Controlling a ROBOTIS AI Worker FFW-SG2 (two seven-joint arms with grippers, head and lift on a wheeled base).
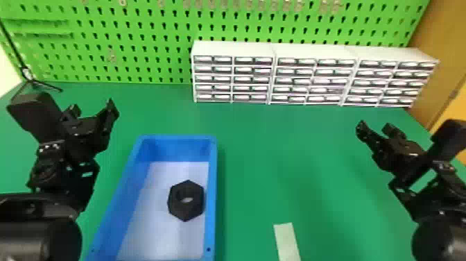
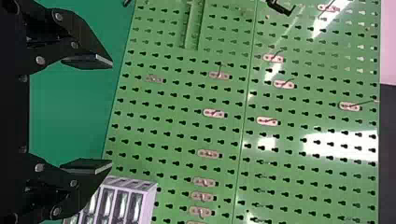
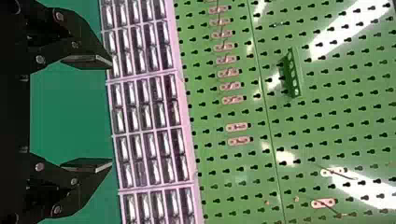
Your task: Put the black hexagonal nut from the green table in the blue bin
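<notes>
OK, black hex. nut (image 1: 189, 212) lies in blue rect. bin (image 1: 213, 173), lower L-ctr; L black gripper (image 1: 93, 107) mid-L, R black gripper (image 1: 375, 127) mid-R, both w/ fingers apart.

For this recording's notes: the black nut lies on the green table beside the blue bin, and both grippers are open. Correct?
No: the black nut lies inside the blue bin, as the head view shows. The left gripper and right gripper are open.
</notes>
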